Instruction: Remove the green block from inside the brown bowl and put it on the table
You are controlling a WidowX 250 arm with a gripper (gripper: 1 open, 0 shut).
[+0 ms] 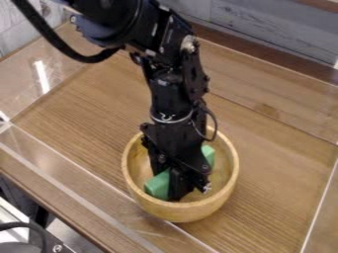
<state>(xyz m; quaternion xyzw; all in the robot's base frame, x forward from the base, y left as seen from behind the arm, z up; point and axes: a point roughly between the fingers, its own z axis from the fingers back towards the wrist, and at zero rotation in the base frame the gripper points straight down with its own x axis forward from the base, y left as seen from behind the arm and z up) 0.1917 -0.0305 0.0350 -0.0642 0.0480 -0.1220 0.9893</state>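
Green block [169, 182] lies inside the brown bowl [226, 188], still down in the hollow and not on the surface [93, 109]. Only parts of the block show: a green patch at the near-left side of the black tool [183, 180] and another green piece at the tool's right, close to the bowl's far-right inner wall. The middle of the block is hidden behind the tool.

The tool reaches straight down into the bowl from the black arm [165, 69], which comes in from the far left of the scene and bends over the bowl. Its fingers sit on either side of the block, with green showing on both sides of them, and they look clenched on it. The exact contact of the pads is hidden by the tool's dark body, so the grip reads from how tightly the fingers straddle the block. Whether the block is still touching the bowl's floor or is raised off it cannot be told from this view.

The bowl stands near the front of the surface, slightly right of centre, close to the clear acrylic wall [53, 163] that runs along the near-left edge. Its thick, light rim is whole and visible all round except where the tool crosses it at the far side. The wood-grain surface stretches away bare to the left and far right of the bowl.
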